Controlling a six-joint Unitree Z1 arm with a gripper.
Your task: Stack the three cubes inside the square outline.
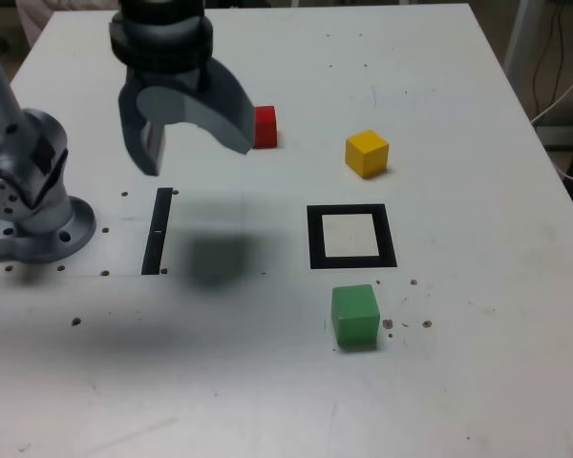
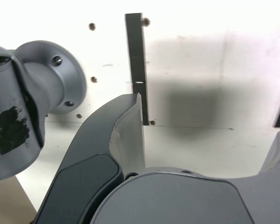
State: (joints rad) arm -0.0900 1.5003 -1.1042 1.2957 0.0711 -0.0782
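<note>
In the exterior view my gripper (image 1: 196, 151) hangs open above the table's back left, with nothing between its fingers. The red cube (image 1: 265, 126) sits just to its right, partly covered by one finger. Further right at the back is the yellow cube (image 1: 367, 153). The square outline (image 1: 315, 239), a thick black frame with a white centre, lies mid-table with nothing inside it. The green cube (image 1: 354, 315) stands just in front of it. The wrist view shows my wide-spread fingers (image 2: 126, 135) over bare table and shadow, and no cube.
A thin black strip (image 1: 159, 231) (image 2: 136, 65) lies on the table under the gripper, near the arm's grey base (image 1: 38, 205) (image 2: 32, 93). Small screw holes dot the white tabletop. Cables hang off the table at the exterior view's right.
</note>
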